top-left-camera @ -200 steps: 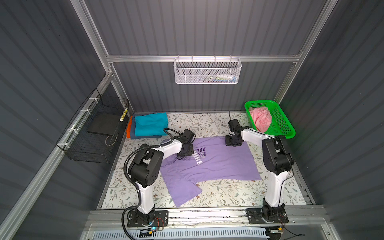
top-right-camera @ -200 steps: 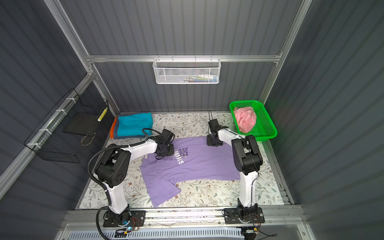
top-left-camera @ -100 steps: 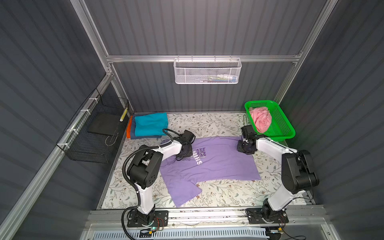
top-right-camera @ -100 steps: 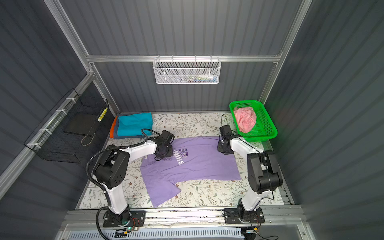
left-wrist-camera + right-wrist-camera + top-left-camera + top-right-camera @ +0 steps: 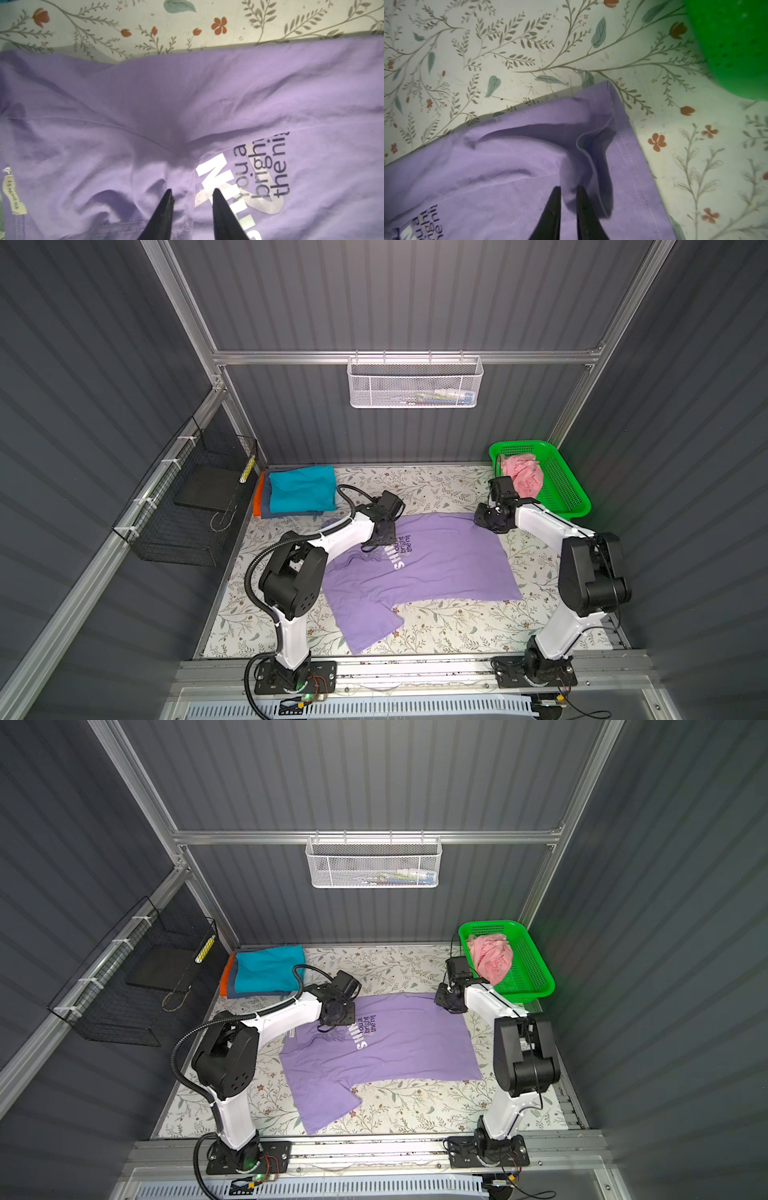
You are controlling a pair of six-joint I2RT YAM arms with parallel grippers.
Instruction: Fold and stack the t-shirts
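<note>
A lavender t-shirt (image 5: pixel 436 568) (image 5: pixel 399 1048) lies spread print-up on the floral table in both top views. My left gripper (image 5: pixel 374 545) (image 5: pixel 192 192) is a little above it beside the white print, part open. At the shirt's far right corner my right gripper (image 5: pixel 482 519) (image 5: pixel 569 190) is part open above a fold near the stitched hem. A folded stack sits at the far left: a teal t-shirt (image 5: pixel 301 489) on top, with grey-blue and orange (image 5: pixel 258 499) edges beneath. A crumpled pink t-shirt (image 5: pixel 523 479) lies in the green basket.
The green mesh basket (image 5: pixel 569 497) stands at the far right corner, close behind my right wrist. A black wire rack (image 5: pixel 187 506) hangs on the left wall, and a white wire basket (image 5: pixel 415 383) hangs on the back wall. Bare floral table (image 5: pixel 457 630) lies in front of the shirt.
My right gripper has slid right along the shirt's far edge to its right corner, and that arm has swung out to the right. The left gripper has risen a little.
</note>
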